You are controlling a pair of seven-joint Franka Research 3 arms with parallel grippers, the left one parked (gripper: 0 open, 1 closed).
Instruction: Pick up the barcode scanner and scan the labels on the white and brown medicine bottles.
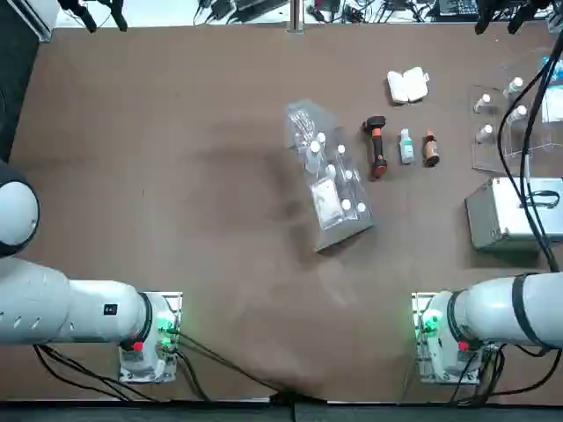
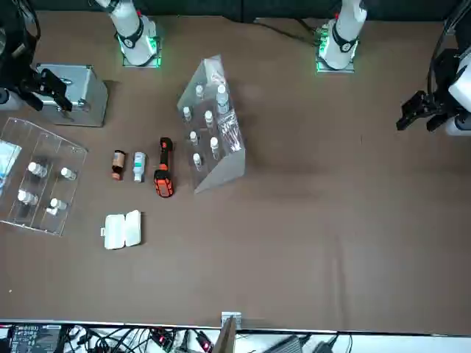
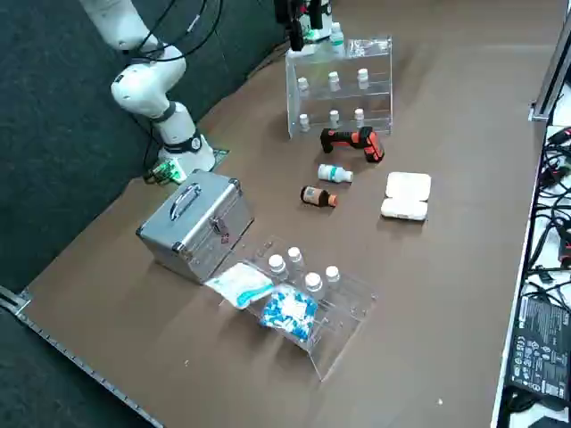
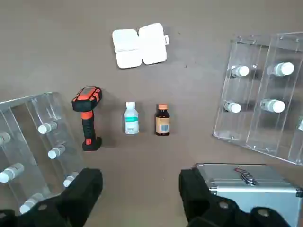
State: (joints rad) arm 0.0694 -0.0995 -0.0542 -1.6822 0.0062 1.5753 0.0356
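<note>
Status of right claw (image 4: 141, 178): hangs spread, empty, above tabletop (image 4: 142, 158). Apparently needs to do everything: lift barcode scanner (image 4: 88, 124), scan white medicine bottle (image 4: 131, 121) and brown medicine bottle (image 4: 162, 123).

On the labels of the white medicine bottle (image 4: 131, 118) and the brown medicine bottle (image 4: 162, 120), some print is visible, but it is too small for reading. No word, brand or number can be read with certainty.

Right arm (image 1: 493, 314): white rounded shell | dark joint rings | black cables | red button | green-lit base
</note>
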